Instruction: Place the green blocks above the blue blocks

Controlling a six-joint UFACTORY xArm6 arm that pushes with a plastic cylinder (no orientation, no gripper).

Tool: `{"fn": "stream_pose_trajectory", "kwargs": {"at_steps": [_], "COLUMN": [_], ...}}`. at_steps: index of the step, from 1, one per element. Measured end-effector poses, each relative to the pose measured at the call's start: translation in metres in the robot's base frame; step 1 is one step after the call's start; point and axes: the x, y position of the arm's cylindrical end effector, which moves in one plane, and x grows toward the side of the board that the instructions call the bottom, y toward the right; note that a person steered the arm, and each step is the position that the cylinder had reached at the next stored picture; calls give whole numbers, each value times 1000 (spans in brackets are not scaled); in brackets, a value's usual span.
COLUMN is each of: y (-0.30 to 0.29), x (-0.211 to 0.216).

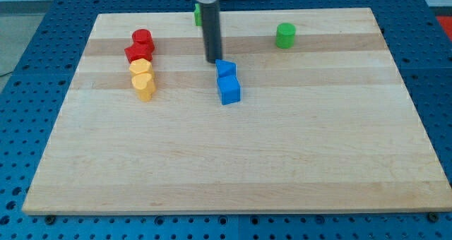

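Just above and to the left of the blue blocks, my tip (212,60) rests on the wooden board (226,155), at the lower end of a straight dark rod that comes down from the view's top. The rod carries no claw, so nothing spreads, closes or pinches; the tip stands very close to the upper blue block (225,68), though contact cannot be confirmed.

The lower blue block (229,90) sits directly below the upper one, touching it; both lie near the board's centre, slightly toward the top.

One green block (198,13) lies at the board's top edge, largely hidden behind the rod, shape not discernible. A second, a green cylinder (285,35), stands well apart to the view's right, above the level of the blue pair.

At the view's left, four blocks form a close column: a red cylinder (143,38), a red block (138,54) below it, then two yellow blocks (140,66) (144,85).
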Motion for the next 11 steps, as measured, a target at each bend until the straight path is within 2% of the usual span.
{"fn": "stream_pose_trajectory", "kwargs": {"at_steps": [2,3,4,5,6,7,8,9,10,11], "y": [98,135,138,121,161,162,106,43,19,20], "x": [0,-17,-62,-74,-76,-114,-117,-64,-24,-37]}}
